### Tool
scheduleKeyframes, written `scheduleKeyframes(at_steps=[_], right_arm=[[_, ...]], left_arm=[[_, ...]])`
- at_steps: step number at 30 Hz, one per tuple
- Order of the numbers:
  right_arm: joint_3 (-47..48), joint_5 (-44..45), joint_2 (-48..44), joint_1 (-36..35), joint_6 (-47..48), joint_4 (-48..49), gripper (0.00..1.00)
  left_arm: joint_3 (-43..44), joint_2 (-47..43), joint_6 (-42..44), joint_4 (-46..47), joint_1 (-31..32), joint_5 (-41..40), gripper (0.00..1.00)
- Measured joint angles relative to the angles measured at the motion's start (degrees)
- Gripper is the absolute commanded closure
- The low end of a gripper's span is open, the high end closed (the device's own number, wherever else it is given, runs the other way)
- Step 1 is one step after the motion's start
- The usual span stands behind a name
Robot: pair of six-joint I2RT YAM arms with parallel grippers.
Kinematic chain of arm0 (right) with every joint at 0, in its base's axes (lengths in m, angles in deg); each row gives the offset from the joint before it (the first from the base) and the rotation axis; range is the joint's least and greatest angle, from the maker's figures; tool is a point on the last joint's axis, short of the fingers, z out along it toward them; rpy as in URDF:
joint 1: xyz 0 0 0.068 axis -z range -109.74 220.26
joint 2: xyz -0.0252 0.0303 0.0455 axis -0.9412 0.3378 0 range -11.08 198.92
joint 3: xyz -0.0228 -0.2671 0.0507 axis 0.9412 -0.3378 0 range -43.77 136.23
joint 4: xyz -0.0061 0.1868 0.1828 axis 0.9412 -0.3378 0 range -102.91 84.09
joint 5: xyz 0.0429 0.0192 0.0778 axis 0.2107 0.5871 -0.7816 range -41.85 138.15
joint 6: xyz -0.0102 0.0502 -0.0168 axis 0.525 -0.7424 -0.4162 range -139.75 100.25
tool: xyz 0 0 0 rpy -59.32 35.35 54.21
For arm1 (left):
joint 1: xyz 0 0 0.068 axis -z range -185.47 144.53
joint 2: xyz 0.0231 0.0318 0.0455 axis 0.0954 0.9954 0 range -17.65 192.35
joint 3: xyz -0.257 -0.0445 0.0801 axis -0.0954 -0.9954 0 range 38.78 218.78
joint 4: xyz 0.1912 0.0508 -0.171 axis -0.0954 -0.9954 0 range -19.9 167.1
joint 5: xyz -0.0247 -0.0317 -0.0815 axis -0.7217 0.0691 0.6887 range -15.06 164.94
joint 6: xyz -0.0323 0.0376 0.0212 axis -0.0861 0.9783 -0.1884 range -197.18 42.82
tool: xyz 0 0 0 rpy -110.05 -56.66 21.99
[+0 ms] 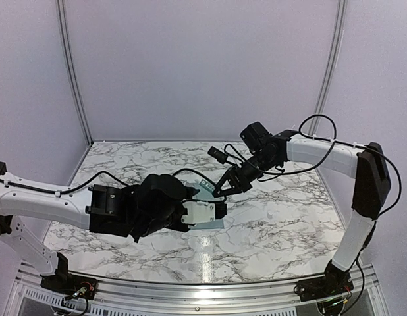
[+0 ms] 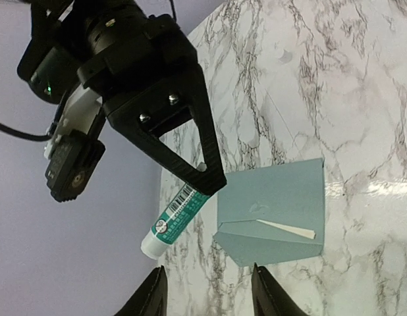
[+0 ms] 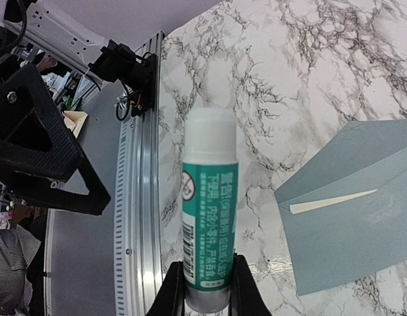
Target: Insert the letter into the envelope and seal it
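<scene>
The right tool [image 3: 207, 289] is clamped on a white-and-green glue stick [image 3: 209, 224], its fingers [image 3: 178, 289] pinching the tube's lower end while the white cap points away from the wrist. In the left wrist view the same tube [image 2: 176, 220] hangs from the black fingers above the table [image 2: 361, 85], just beside the envelope's near edge and not touching it. The left tool [image 2: 207, 293] stands partly open, holding nothing, its two fingertips [image 2: 153, 296] hovering over the marble just short of the envelope's pointed flap.

The envelope [image 2: 276, 210] lies flat on the table, grey-blue, its flap open with a pale strip [image 2: 286, 228] showing along the fold. That strip is the letter's edge, showing in the envelope's mouth.

From above, both tools meet over the table's middle, the left one [image 1: 213, 212] covering most of the envelope [image 1: 207, 192]. Open marble spreads to the right, far side and near edge.
</scene>
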Motion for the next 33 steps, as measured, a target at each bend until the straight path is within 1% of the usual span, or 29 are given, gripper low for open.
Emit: scheduleKeyframes(at_steps=[2, 7, 14, 18, 23, 29, 33], right_arm=[[0.0, -0.33, 0.0, -0.46, 0.59, -0.66, 0.95], [0.26, -1.25, 0.37, -2.32, 3.1, -4.2, 0.95], [0.66, -2.29, 2.91, -5.44, 6.93, -9.2, 0.95], [0.66, -1.75, 2.91, -5.55, 7.89, -10.99, 0.95], [0.66, -1.31, 2.91, -5.62, 8.11, -11.34, 0.95], [0.66, -1.88, 2.89, -6.45, 8.5, -11.5, 0.95], [0.63, -2.16, 2.86, -6.67, 8.76, -11.72, 0.95]], left_arm=[[-1.16, 0.2, 4.9, 1.55, 0.5, -2.19, 0.52], [-5.22, 0.33, 15.34, 9.18, 1.07, -6.71, 0.51], [-5.6, 1.97, 23.19, 13.44, 1.46, -8.74, 0.53], [-5.77, 2.82, 24.9, 14.12, 1.99, -9.14, 0.54], [-5.75, 2.91, 25.05, 13.86, 2.19, -9.01, 0.51], [-5.77, 0.63, 23.87, 9.64, 3.13, -7.04, 0.49], [-5.46, 1.33, 24.59, 9.01, 3.45, -7.82, 0.49]])
